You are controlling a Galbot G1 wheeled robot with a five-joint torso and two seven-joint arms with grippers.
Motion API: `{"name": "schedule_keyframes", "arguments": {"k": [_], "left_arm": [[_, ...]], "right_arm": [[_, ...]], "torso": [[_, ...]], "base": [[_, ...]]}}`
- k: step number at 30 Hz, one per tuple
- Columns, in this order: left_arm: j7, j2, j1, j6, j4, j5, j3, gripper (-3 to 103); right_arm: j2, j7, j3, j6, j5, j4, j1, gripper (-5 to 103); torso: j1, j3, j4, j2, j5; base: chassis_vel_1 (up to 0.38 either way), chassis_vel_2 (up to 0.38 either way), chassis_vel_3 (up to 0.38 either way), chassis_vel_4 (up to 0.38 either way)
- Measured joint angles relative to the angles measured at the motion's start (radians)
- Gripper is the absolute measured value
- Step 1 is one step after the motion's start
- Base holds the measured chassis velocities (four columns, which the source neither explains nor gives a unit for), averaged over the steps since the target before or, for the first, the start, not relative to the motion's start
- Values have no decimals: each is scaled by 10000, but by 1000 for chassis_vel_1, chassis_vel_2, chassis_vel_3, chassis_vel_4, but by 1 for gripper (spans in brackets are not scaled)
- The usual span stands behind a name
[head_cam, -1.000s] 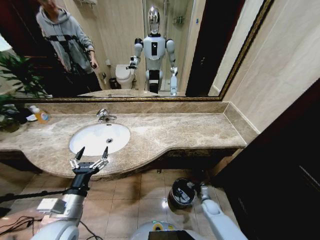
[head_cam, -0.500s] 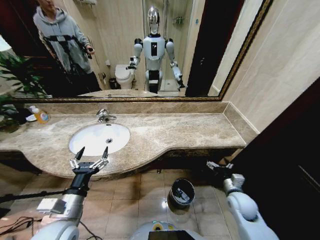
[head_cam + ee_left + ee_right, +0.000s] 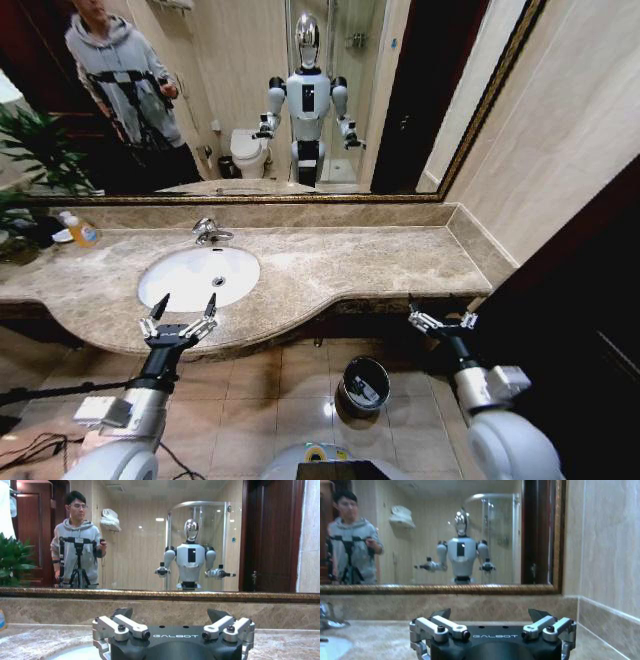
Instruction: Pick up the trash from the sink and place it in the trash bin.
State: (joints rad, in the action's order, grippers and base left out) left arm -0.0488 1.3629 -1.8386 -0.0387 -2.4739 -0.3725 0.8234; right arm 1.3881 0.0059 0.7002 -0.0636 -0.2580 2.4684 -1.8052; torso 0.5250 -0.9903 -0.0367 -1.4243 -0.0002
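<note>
sink left in countertop | trash bin on floor below, right of sink

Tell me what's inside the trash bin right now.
In the head view, the trash bin on the floor shows a black lining and some pale pieces low inside; what they are cannot be told, and its near wall hides the rest.
</note>
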Motion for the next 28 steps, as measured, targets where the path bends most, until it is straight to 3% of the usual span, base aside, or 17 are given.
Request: {"name": "schedule_keyframes", "arguments": {"k": [28], "left_arm": [[0, 0, 0, 0, 0, 0, 0, 100]], "right_arm": [[-27, 23, -10, -145, 6, 92, 89, 100]], "torso": [[1, -1, 0, 1, 2]], "base": [[0, 0, 0, 0]]}}
